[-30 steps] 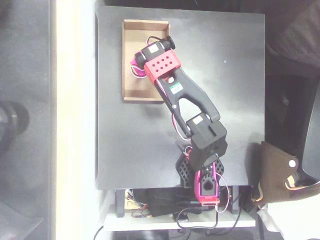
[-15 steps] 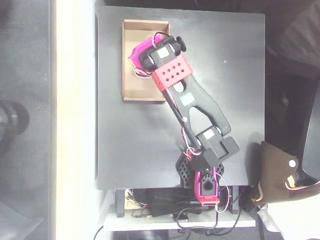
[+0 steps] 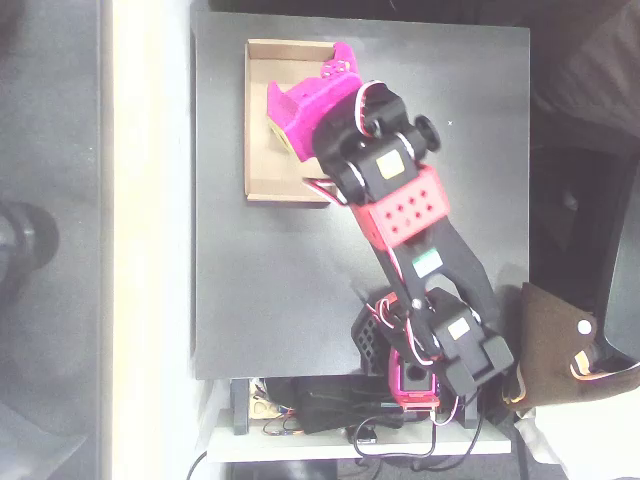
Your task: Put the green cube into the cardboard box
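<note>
A black table (image 3: pixel 280 300) with a robot arm and a box, seen from above.

The cardboard box (image 3: pixel 258 150) lies flat near the top left corner of the table, with its open side up. The arm (image 3: pixel 420 250) is black and red and reaches from the bottom edge of the table up toward the box. Its pink gripper (image 3: pixel 310 105) hangs over the right half of the box and hides part of the floor inside. The fingers point away from the camera, so I cannot tell if they are apart or together. A tiny bit of yellow-green peeks out at the left edge of the pink part, over the box floor, but I cannot tell if it is the green cube or a piece of the gripper. White and red wires loop beside the gripper.
</note>
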{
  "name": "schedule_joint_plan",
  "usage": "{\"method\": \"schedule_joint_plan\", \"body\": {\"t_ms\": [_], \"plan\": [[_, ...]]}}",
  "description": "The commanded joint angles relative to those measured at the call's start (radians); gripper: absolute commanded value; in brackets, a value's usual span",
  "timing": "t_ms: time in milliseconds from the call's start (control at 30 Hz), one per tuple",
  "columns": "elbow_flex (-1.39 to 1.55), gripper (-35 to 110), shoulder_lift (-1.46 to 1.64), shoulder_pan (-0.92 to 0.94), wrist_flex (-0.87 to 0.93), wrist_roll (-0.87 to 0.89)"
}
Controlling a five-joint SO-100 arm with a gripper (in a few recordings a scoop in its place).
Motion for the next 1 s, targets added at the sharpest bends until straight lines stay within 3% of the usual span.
{"method": "schedule_joint_plan", "body": {"t_ms": [0,600,967], "plan": [[-0.017,39,0.118,0.032,-0.006,-0.003],[0.002,36,0.354,0.528,-0.005,-0.003],[0.155,9,0.417,0.647,0.008,0.008]]}}
